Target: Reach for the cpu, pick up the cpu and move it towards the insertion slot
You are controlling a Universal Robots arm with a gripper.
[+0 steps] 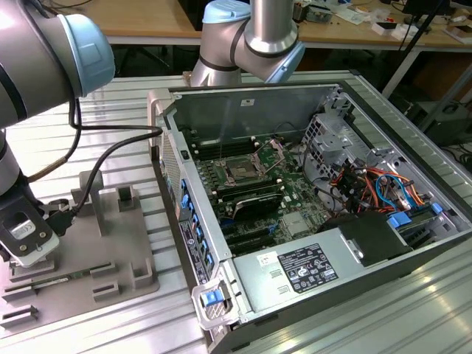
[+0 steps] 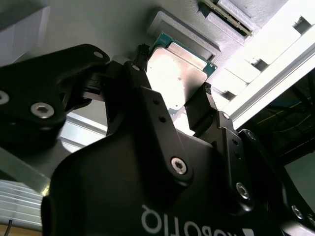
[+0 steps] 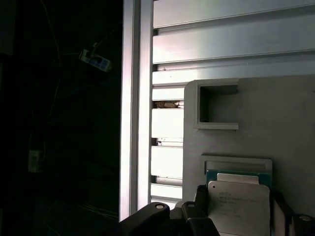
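Item: gripper, black, two-fingered. Its jaws are clamping the cpu, with one fingertip bearing on each of two opposite edges, as both wrist views are showing. The cpu, silvery top up with a green rim, is lying flat between the jaws. It appears to be sitting in its seat in the grey tray, with a raised lip bordering it just beyond the jaws. In the exterior view the gripper is standing low over that tray. Step in hand, by judgement: the grasp that opens the pick-up, since the chip is looking unlifted and the carry is not yet begun. The lift is judged to be calling for a straight, level pull clear of the lip, as the grip is holding on thin edges only. Tray contents: the cpu between the jaws; near the jaws, a rectangular recess holding nothing; farther out, a long narrow module lying in a slotted holder. The tray is resting on a ribbed aluminium table. Well apart from the jaws, past the tray, an open computer case is housing a circuit board. The board is carrying the insertion slot, a dark square in a shiny metal frame, unoccupied as far as can be told. A grey power supply and orange and blue cables are lying farther off in the case.
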